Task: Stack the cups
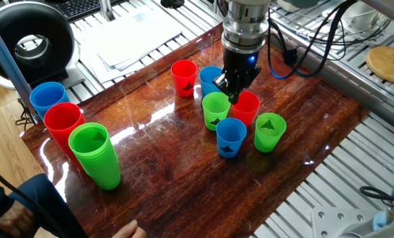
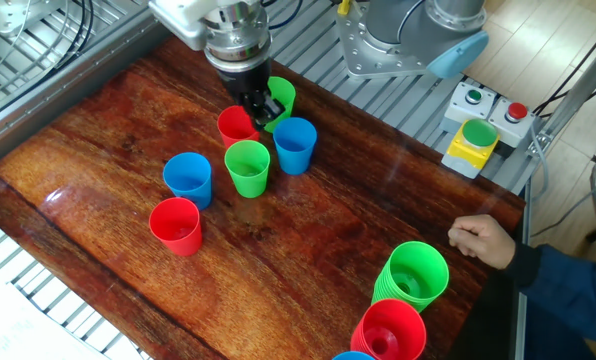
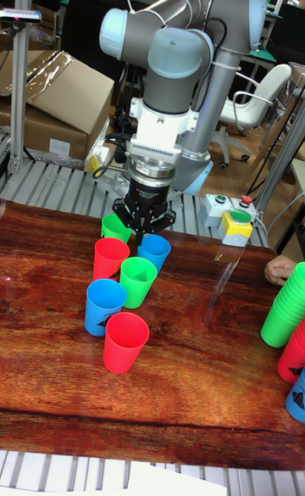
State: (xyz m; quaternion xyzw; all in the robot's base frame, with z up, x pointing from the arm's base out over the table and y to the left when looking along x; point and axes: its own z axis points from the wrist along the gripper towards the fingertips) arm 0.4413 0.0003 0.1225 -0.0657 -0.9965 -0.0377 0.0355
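Observation:
Six small cups stand clustered on the wooden table (image 1: 157,165). In one fixed view they are a red cup (image 1: 184,78), a blue cup (image 1: 210,78), a green cup (image 1: 216,110), a second red cup (image 1: 246,108), a second blue cup (image 1: 231,137) and a second green cup (image 1: 270,131). My gripper (image 1: 234,91) hangs just above the rim of the second red cup (image 2: 234,125), between it and the back green cup (image 2: 281,95). Its fingertips look close together and hold nothing. The tall view shows the gripper (image 3: 141,226) over the same gap.
Three tall piles of nested cups stand at the table's end: blue (image 1: 47,98), red (image 1: 63,122) and green (image 1: 94,155). A person's hand (image 2: 478,240) rests at the table edge near the piles. A button box (image 2: 475,140) sits beside the arm's base.

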